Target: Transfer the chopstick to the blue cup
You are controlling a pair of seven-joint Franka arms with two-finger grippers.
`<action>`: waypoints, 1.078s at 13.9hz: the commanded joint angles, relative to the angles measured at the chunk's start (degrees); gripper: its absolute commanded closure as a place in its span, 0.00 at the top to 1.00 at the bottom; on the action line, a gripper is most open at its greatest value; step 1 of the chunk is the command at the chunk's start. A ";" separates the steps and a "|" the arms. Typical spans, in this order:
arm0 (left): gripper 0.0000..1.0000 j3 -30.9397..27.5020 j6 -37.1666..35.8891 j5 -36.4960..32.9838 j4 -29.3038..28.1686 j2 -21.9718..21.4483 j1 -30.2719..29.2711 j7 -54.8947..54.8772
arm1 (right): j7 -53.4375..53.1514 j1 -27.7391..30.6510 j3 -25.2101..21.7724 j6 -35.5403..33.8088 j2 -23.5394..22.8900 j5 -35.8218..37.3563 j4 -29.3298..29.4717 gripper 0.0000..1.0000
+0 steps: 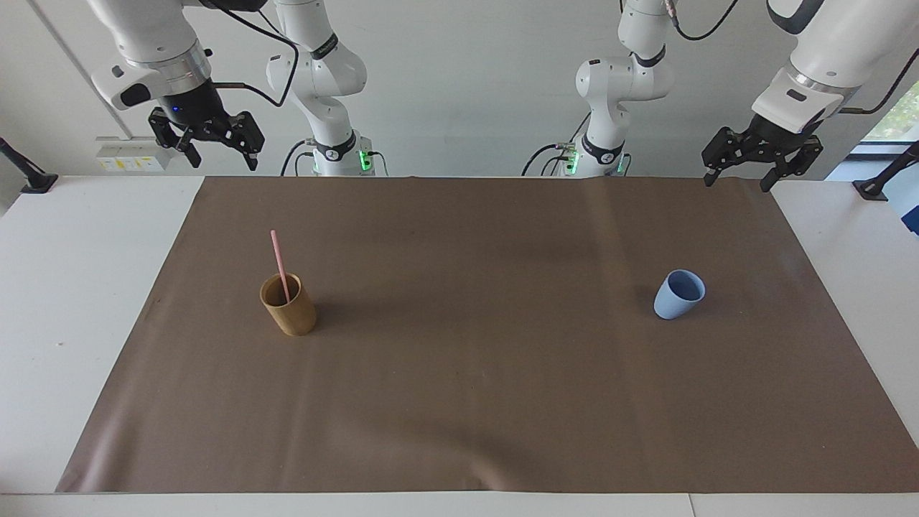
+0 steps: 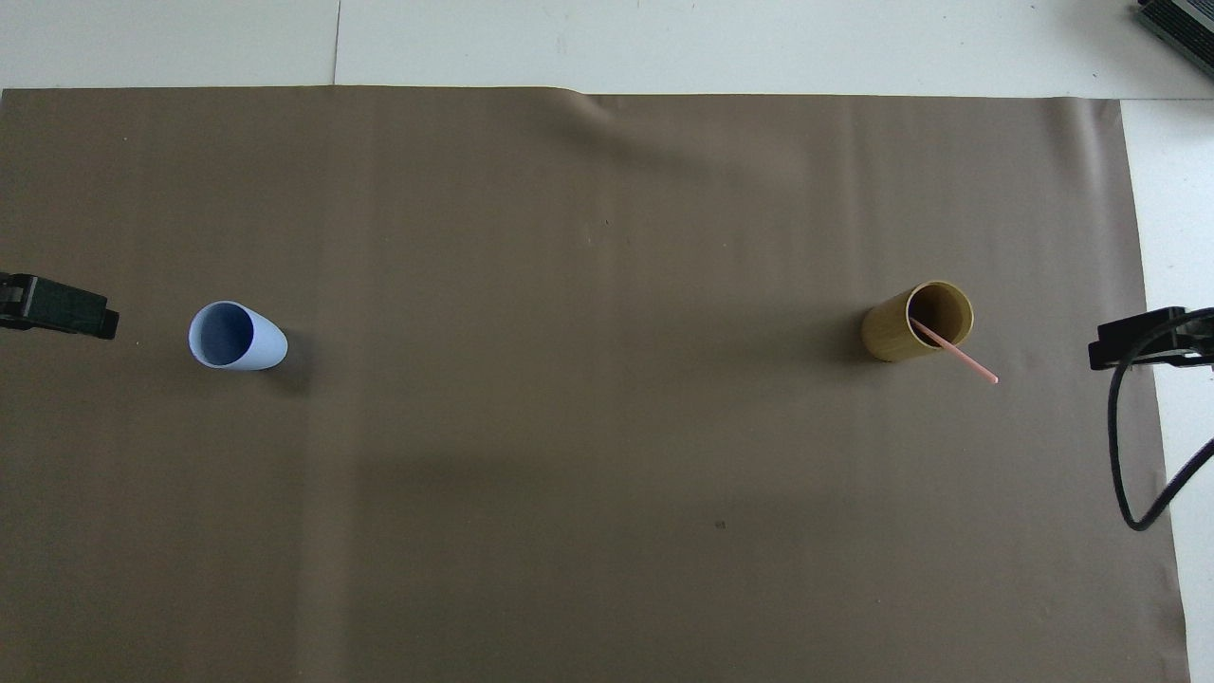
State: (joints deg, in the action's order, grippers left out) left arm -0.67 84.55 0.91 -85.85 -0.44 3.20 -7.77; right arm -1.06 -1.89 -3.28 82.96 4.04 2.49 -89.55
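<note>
A single pale-pink chopstick (image 1: 278, 258) stands tilted in the tan-brown cup (image 1: 289, 314), toward the right arm's end of the mat; both also show in the overhead view, chopstick (image 2: 958, 356) and brown cup (image 2: 915, 323). The blue cup (image 1: 678, 294) stands upright and empty toward the left arm's end, also seen from overhead (image 2: 237, 337). My right gripper (image 1: 224, 165) is open and empty, raised over the mat's right end. My left gripper (image 1: 736, 184) is open and empty, raised over the mat's left end. Both arms wait.
A brown mat (image 1: 474, 402) covers most of the white table (image 1: 64, 287). The arm bases stand at the robots' edge of the table. A black cable (image 2: 1124, 446) hangs by the right gripper (image 2: 1133, 340) in the overhead view.
</note>
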 commanded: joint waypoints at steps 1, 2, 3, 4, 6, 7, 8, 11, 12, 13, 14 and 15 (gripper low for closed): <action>1.00 0.40 -0.70 -0.56 -0.72 -0.88 -0.73 -0.93 | -1.40 0.48 0.29 0.71 0.88 -0.21 -1.24 1.00; 1.00 0.40 -0.70 -0.56 -0.63 -0.88 -0.73 -0.93 | -1.49 0.31 0.29 0.71 0.88 -0.21 -1.24 1.00; 1.00 0.40 -0.70 -0.56 -0.63 -0.88 -0.73 -0.85 | -1.58 0.30 0.29 0.71 0.88 -0.21 -1.24 1.00; 1.00 0.49 -0.70 -0.56 -0.63 -0.88 -0.73 -0.84 | -1.40 0.39 0.29 0.88 0.88 -0.21 -1.24 1.00; 1.00 0.49 -0.61 -0.56 -0.63 -0.88 -0.82 -0.84 | -1.49 0.39 0.29 0.88 0.88 -0.21 -1.24 1.00; 1.00 0.40 -0.61 -0.65 -0.63 -0.88 -0.82 -0.84 | -1.58 0.39 0.29 0.88 0.88 -0.21 -1.24 1.00; 1.00 0.40 -0.61 -0.56 -0.63 -0.88 -0.82 -0.84 | -1.58 0.39 0.29 0.88 0.88 -0.21 -1.24 1.00; 1.00 0.49 -0.61 -0.56 -0.63 -0.88 -0.82 -0.93 | -1.58 0.39 0.29 0.88 0.97 -0.21 -1.33 1.00; 1.00 0.40 -0.61 -0.56 -0.63 -0.88 -0.82 -0.93 | -1.66 0.31 0.29 1.06 0.97 -0.21 -1.33 1.00; 1.00 0.40 -0.61 -0.56 -0.63 -0.88 -0.82 -0.93 | -1.66 0.13 0.29 1.84 0.97 -0.29 -1.68 1.00; 1.00 0.40 -0.53 -0.56 -0.63 -0.88 -0.82 -0.93 | -1.75 -0.13 0.29 2.72 1.32 -0.29 -2.55 1.00; 1.00 0.40 -0.44 -0.56 -0.63 -0.88 -0.82 -0.93 | -1.75 -0.14 0.29 3.51 1.67 -0.29 -3.69 1.00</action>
State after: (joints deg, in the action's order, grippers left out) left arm -0.69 84.55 0.91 -85.85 -0.46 3.19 -7.77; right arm -1.32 -1.93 -3.19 84.13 4.06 2.49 -90.04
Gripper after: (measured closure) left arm 0.000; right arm 0.000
